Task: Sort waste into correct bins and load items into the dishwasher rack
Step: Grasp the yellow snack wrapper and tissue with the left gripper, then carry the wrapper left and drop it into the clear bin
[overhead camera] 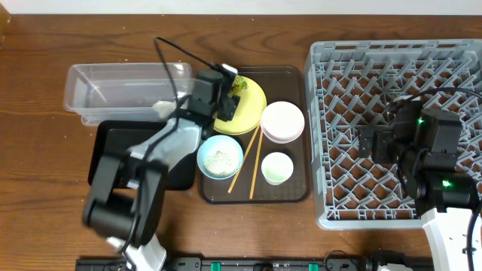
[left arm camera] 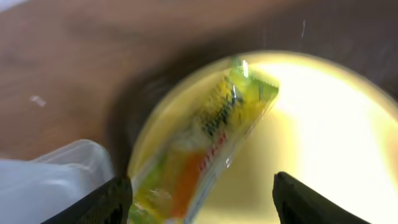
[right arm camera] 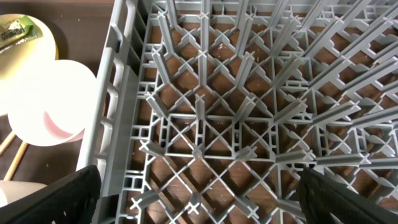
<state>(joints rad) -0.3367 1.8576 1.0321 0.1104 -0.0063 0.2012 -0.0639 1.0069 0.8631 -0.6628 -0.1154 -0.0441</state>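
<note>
The printed snack wrapper (left arm camera: pixel 211 137) lies on the round yellow plate (left arm camera: pixel 323 124). My left gripper (left arm camera: pixel 202 208) is open just over it, and the wrapper's lower end sits between the fingers, close to the left one. In the overhead view this gripper (overhead camera: pixel 232 96) hovers over the plate (overhead camera: pixel 252 113). My right gripper (right arm camera: pixel 199 199) is open and empty above the grey dishwasher rack (right arm camera: pixel 236 124), also seen from overhead (overhead camera: pixel 369 143). The white bowl (overhead camera: pixel 282 120), the light-blue bowl (overhead camera: pixel 220 156) holding rice bits, the pale cup (overhead camera: pixel 277 167) and the chopsticks (overhead camera: pixel 252 162) sit on the brown tray (overhead camera: pixel 297 197).
The clear tub (overhead camera: pixel 113 86) stands at the back left with the black tray (overhead camera: pixel 109 150) in front of it. A small white scrap (overhead camera: pixel 161 108) seems to lie at the tub's front edge. The rack (overhead camera: pixel 399 203) fills the right side.
</note>
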